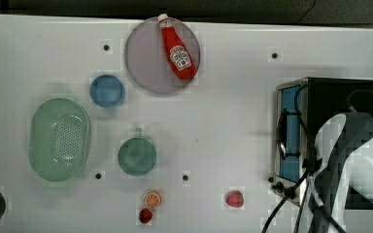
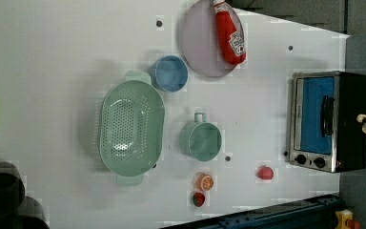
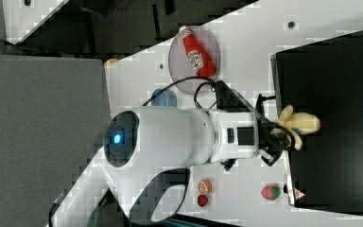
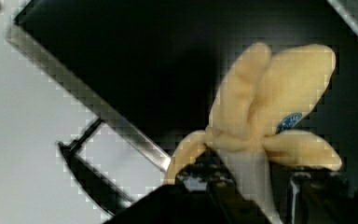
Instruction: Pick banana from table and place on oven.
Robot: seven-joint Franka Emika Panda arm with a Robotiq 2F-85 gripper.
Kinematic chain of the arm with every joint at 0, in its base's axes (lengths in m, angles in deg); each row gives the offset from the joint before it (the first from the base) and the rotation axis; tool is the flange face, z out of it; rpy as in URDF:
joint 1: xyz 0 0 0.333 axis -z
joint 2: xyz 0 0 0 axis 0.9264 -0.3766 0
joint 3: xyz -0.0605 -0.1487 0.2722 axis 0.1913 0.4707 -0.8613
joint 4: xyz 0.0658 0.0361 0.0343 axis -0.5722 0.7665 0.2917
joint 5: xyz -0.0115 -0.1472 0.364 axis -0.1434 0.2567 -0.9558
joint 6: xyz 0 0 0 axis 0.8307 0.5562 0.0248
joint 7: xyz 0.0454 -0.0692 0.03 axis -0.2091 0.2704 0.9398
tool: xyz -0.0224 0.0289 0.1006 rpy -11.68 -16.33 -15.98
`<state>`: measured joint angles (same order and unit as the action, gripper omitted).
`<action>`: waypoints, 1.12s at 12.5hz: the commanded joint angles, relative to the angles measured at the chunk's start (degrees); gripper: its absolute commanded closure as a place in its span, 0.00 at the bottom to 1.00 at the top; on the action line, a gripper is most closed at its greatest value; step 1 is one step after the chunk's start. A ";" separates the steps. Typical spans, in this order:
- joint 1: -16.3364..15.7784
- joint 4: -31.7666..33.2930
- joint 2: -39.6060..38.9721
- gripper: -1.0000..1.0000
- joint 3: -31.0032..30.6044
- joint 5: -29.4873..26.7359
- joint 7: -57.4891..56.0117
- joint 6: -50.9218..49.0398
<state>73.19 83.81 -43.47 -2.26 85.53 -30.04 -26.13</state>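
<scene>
one hazard outweighs the rest: banana [image 3: 298,124] let go too near the front edge of oven [image 3: 331,118], then rolling off onto table [image 1: 223,121]. likely cause: rounded, half-peeled shape with loose peel flaps, no flat face to settle on, and a smooth black top giving little friction. second hazard: release from too high, so a bounce. third: cable loop by the wrist catching the oven's door handle on the way out.

largest to smallest:
- table: broad, flat, matte white, a few dark holes.
- oven: boxy, at the top view's right edge of the table; hard black top, silver frame, blue-tinted glass.
- green colander [image 1: 59,139]: perforated plastic, oval, near the top view's left edge.
- plate [image 1: 150,63]: pale, round, at the far edge, ketchup bottle [image 1: 177,48] lying on it.
- gripper [image 3: 283,137]: jaws clamped on banana, over the oven top near its front edge.
- banana: pale cream-yellow, soft-looking, peel splayed, small blue sticker; contact with the top not clear.
</scene>
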 commanded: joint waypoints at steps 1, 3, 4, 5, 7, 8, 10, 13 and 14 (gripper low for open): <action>0.07 -1.99 -1.20 0.74 0.83 -1.68 -5.99 1.34; 0.09 -1.96 -1.29 0.60 0.79 -1.69 -9.46 3.66; 0.09 -1.94 -1.29 0.48 0.79 -1.69 -9.71 3.76; 0.10 -1.80 -1.28 0.37 0.80 -1.69 -9.71 3.47; 0.09 -1.53 -1.16 0.14 0.81 -1.69 -9.72 2.95; 0.08 -1.74 -0.60 0.03 0.82 -1.55 -9.74 2.60; -0.30 -3.24 2.27 0.00 0.70 -0.62 -9.78 -0.39; -1.73 -6.20 9.74 0.00 -0.58 0.14 -9.39 -10.04; -2.34 -6.66 12.40 0.00 -1.78 2.22 -8.21 -13.43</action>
<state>71.75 79.90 -36.89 -2.90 86.05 -37.96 -39.76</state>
